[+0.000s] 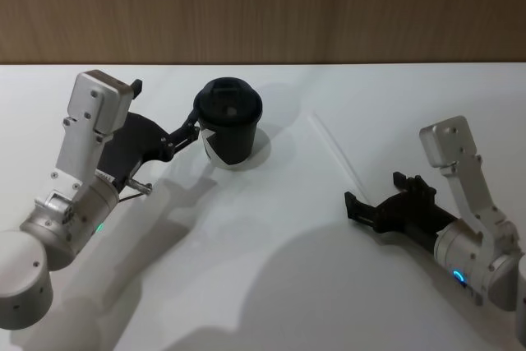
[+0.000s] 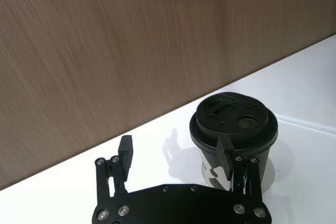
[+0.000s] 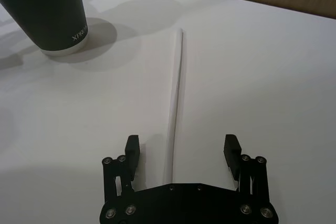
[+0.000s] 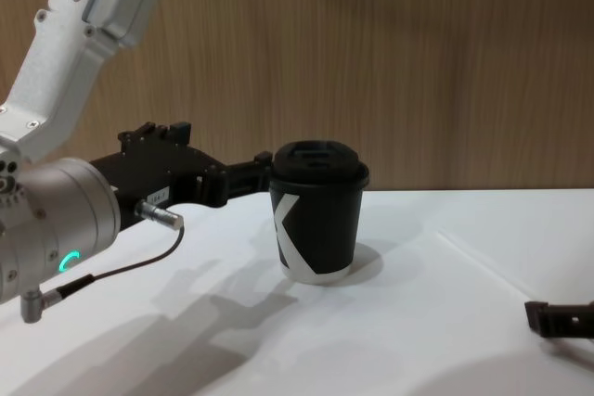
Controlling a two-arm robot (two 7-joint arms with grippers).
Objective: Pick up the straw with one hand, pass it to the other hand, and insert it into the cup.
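Right gripper (image 1: 371,196): jaws wide apart, holding nothing, low over the table (image 1: 279,244) to the cup's right and nearer the robot. In the right wrist view the straw's near end runs in between the two fingers (image 3: 132,147), roughly centred, with a gap to each finger. Can't tell if the fingertips touch the table

Straw (image 3: 176,93): lies flat on the table, straight, white on white. It sits right of the cup and apart from it, with the far end level with the cup and the near end at the right gripper

Left gripper (image 2: 176,156): also spread apart and empty, reaching in from the cup's left at about lid height. One finger (image 2: 226,155) is up against the cup's left side just under the lid rim. The other finger is well clear, so the cup is outside the jaws, not between them. Contact or hairline gap, can't tell

Cup (image 1: 230,125): upright on the table, black lid (image 2: 233,116) on, white stripe mark facing the robot

Wood-grain wall (image 1: 263,6) behind the cup at the table's far edge
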